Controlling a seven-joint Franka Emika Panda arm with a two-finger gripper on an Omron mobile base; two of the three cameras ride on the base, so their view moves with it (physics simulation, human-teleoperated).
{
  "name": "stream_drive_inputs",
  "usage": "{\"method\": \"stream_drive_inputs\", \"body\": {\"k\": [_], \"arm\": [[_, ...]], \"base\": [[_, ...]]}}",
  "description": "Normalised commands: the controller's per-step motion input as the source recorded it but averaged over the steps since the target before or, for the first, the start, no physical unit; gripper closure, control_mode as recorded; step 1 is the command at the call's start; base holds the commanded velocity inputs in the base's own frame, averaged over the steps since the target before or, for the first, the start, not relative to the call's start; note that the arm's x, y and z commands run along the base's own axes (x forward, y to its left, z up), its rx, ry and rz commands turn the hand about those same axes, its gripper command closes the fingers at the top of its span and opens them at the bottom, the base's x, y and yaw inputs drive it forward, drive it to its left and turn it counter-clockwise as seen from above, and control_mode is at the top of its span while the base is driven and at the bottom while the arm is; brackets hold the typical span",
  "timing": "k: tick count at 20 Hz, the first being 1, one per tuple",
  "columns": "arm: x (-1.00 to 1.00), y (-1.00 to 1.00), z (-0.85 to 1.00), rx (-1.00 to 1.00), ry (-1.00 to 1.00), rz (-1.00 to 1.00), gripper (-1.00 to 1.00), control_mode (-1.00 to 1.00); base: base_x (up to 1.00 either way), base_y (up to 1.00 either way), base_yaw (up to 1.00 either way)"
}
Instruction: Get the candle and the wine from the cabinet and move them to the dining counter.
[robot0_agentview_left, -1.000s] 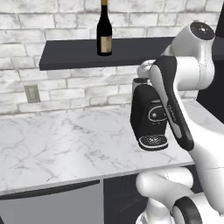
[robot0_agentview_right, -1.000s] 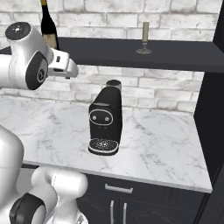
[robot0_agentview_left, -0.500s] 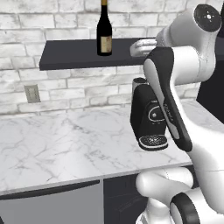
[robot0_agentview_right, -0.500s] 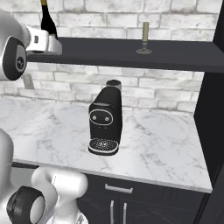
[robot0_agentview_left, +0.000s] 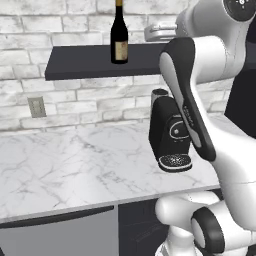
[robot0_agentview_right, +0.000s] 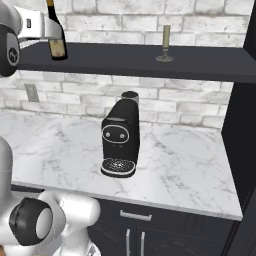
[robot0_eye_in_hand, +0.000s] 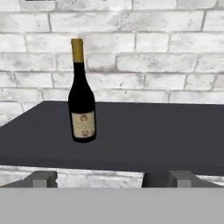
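Dark charcoal and matte, the cabinet (robot0_agentview_right: 130, 62) runs as a flat shelf along the white brick wall (robot0_eye_in_hand: 175, 65), above a marble worktop (robot0_agentview_left: 75, 170) where a black coffee machine (robot0_agentview_right: 120, 142) stands.

The wine (robot0_eye_in_hand: 82, 105) stands upright on the shelf. In the hand view it sits at about ten o'clock from the picture's middle, well back from the shelf's front edge. The candle (robot0_agentview_right: 165, 44) stands upright in its holder further along the same shelf, at roughly three o'clock from the bottle in the right base view and well apart from it.

The gripper (robot0_eye_in_hand: 109, 178) is spread about as wide as it goes and holds nothing. Its two grey fingertips (robot0_eye_in_hand: 41, 178) rise at six o'clock in the hand view, low before the shelf's front edge and clear of the bottle.
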Motion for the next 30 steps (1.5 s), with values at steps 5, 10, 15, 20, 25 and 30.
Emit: {"method": "stream_drive_inputs", "body": {"k": [5,10,15,20,25,30], "arm": [[0.18,0.04,0.4,0.0,-0.08,0.0,-1.0,-1.0],[0.26,0.18,0.15,0.0,-0.04,0.0,-1.0,-1.0],[0.36,0.24,0.05,0.0,-0.04,0.0,-1.0,-1.0],[0.62,0.3,0.0,0.0,-0.02,0.0,-1.0,-1.0],[0.56,0.28,0.0,0.0,0.0,0.0,-1.0,-1.0],[0.43,0.12,0.0,0.02,0.0,0.0,-1.0,-1.0]], "base": [[0.0,0.0,0.0],[0.0,0.0,0.0],[0.0,0.0,0.0],[0.0,0.0,0.0],[0.0,0.0,0.0],[0.0,0.0,0.0]]}}
